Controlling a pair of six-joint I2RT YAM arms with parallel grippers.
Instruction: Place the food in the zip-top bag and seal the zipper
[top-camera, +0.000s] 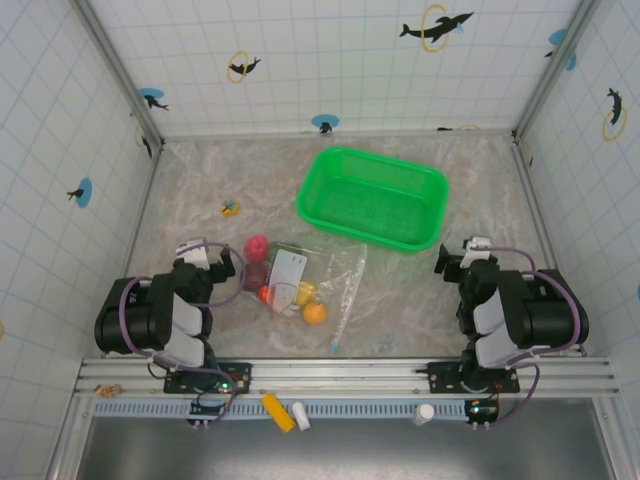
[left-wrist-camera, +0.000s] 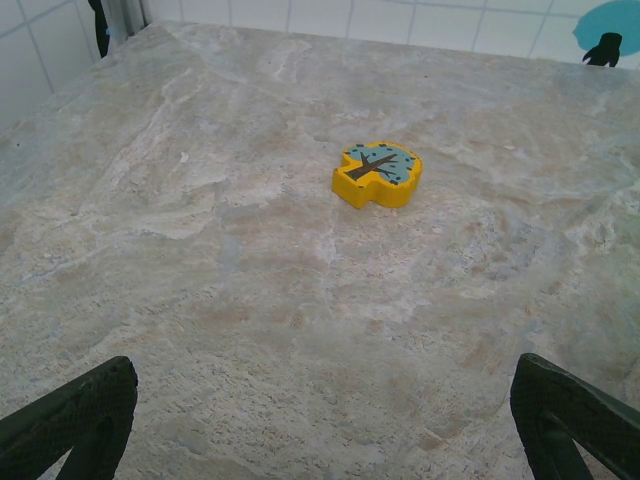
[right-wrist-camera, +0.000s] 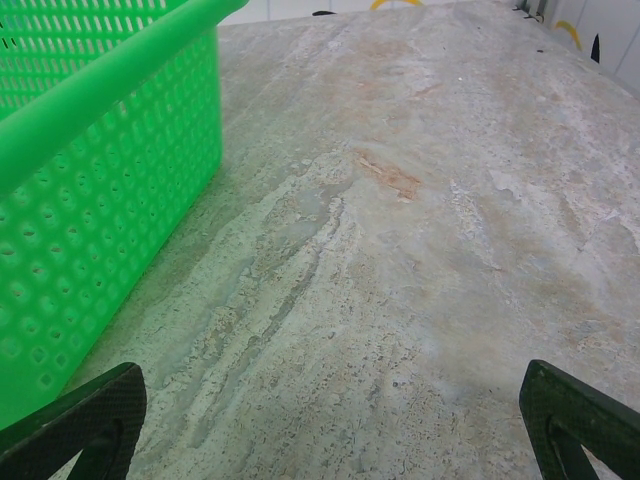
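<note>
I keep both empty, jaws wide: food (top-camera: 314, 313) and bag (top-camera: 340, 265) lie just right of my left gripper (top-camera: 213, 257), presumably for it to load; the basket (right-wrist-camera: 110, 85) lies left of my right gripper (top-camera: 462, 255).

green basket (top-camera: 372, 197): 1 | zip-top bag (top-camera: 338, 262): 1 | food pieces (top-camera: 257, 245): 5 seen | yellow-blue trinket (left-wrist-camera: 377, 173): 1

Left arm (top-camera: 160, 320) and right arm (top-camera: 520, 315): black-and-white housings, looping lilac cables, black bases bolted on the silver rail (top-camera: 340, 375). Black, cross-hatched claw fingers (left-wrist-camera: 80, 410).
</note>
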